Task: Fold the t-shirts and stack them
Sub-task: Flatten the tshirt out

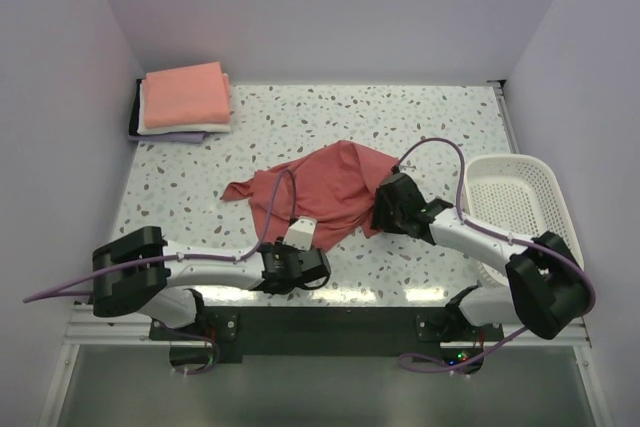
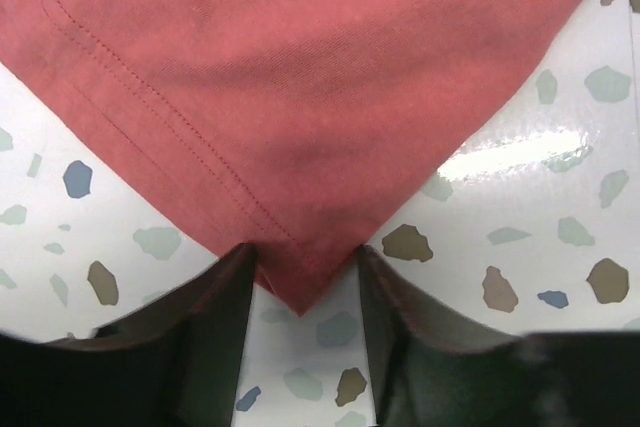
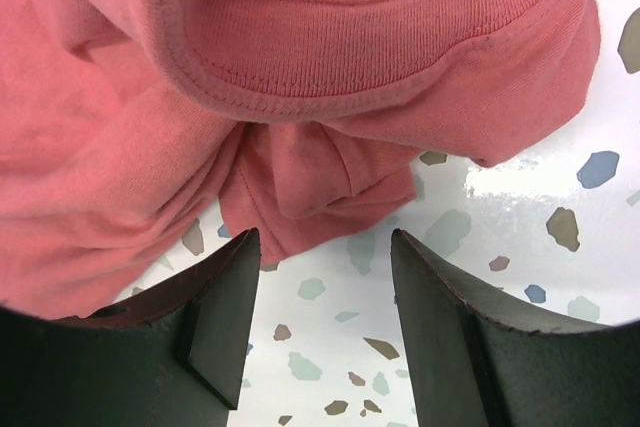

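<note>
While the red shirt point(image 1: 335, 192) lay crumpled mid-table, its near corner sat at 12 o'clock from the left gripper point(image 2: 305, 257), between its open jaws. The right gripper point(image 3: 325, 242), open too, faced bunched cloth at 12 o'clock.

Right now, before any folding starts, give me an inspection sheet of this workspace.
Surface: speckled terrazzo table, glossy.
Job's things: dusty-red t-shirt lies crumpled and unfolded mid-table; folded stack at the far left corner, salmon-pink on top, white and lavender beneath.
Clutter: white lattice basket at the right edge.
Grippers: left gripper open, straddling a hem corner of the red shirt; right gripper open, at the bunched cloth near the collar.
Cables: purple cable from the left arm arcs over the shirt; another loops above the right arm.
Surroundings: plain pale walls on three sides.
</note>
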`<action>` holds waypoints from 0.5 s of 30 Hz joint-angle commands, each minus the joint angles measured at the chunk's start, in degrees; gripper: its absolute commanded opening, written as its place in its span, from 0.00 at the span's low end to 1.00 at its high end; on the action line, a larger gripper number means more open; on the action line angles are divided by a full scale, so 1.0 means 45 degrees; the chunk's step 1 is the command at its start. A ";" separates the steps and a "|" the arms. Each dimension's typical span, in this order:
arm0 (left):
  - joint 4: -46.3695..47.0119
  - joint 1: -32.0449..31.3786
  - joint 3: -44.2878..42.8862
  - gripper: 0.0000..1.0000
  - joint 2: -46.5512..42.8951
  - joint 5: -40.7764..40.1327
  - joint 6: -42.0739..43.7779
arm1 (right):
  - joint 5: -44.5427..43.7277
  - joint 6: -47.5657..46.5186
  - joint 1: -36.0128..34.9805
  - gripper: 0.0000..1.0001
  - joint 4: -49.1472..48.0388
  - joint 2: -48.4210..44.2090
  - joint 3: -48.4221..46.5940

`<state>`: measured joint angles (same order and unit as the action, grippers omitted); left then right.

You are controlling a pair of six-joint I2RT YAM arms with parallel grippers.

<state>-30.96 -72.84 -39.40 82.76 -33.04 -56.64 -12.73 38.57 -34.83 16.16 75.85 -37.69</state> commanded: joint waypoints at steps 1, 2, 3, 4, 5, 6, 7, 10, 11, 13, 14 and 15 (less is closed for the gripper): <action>-0.0014 -0.0064 0.0473 0.44 0.0027 -0.0080 -0.0537 | -0.0628 0.0062 -0.0014 0.58 0.0002 0.0194 -0.0549; -0.0111 -0.0064 0.0474 0.39 0.0007 -0.0370 -0.0731 | -0.0686 0.0082 -0.0014 0.58 0.0041 0.0252 -0.0588; -0.0383 -0.0025 0.0474 0.32 -0.0051 -0.0547 -0.0868 | -0.0725 0.0082 0.0005 0.58 0.0099 0.0253 -0.0627; -0.0482 -0.0005 0.0435 0.16 -0.0129 -0.0858 -0.0947 | -0.0861 0.0082 0.0005 0.58 0.0138 0.0272 -0.0744; -0.0599 0.0150 0.0396 0.10 -0.0246 -0.0978 -0.1045 | -0.0959 0.0082 -0.0014 0.58 0.0177 0.0292 -0.0803; -0.0813 0.0306 0.0376 0.00 -0.0653 -0.1075 -0.1104 | -0.1056 0.0043 0.0005 0.59 0.0294 0.0292 -0.0881; -0.0796 0.0481 0.0434 0.00 -0.0928 -0.1134 -0.1085 | -0.1251 0.0043 -0.0014 0.59 0.0334 0.0273 -0.0998; 0.0080 0.1690 0.0939 0.00 -0.2508 -0.0727 -0.0326 | -0.1292 -0.0035 -0.0014 0.61 0.0314 0.0389 -0.1213; 0.0373 0.2545 0.1097 0.00 -0.2977 -0.0222 0.0199 | -0.1214 -0.0055 0.0005 0.61 0.0314 0.0467 -0.1272; 0.1155 0.3253 0.1351 0.00 -0.4286 0.0133 0.0729 | -0.1116 -0.0016 0.0005 0.60 0.0315 0.0624 -0.1331; 0.1312 0.3798 0.1353 0.00 -0.4619 0.0386 0.1157 | -0.1097 0.0023 -0.0014 0.60 0.0256 0.0585 -0.1273; 0.1449 0.4035 0.1314 0.00 -0.5047 0.0446 0.1335 | -0.1058 0.0081 -0.0014 0.60 0.0159 0.0508 -0.1214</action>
<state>-29.47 -58.28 -33.82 65.06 -32.58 -55.70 -15.55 38.50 -34.83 17.50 78.13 -41.58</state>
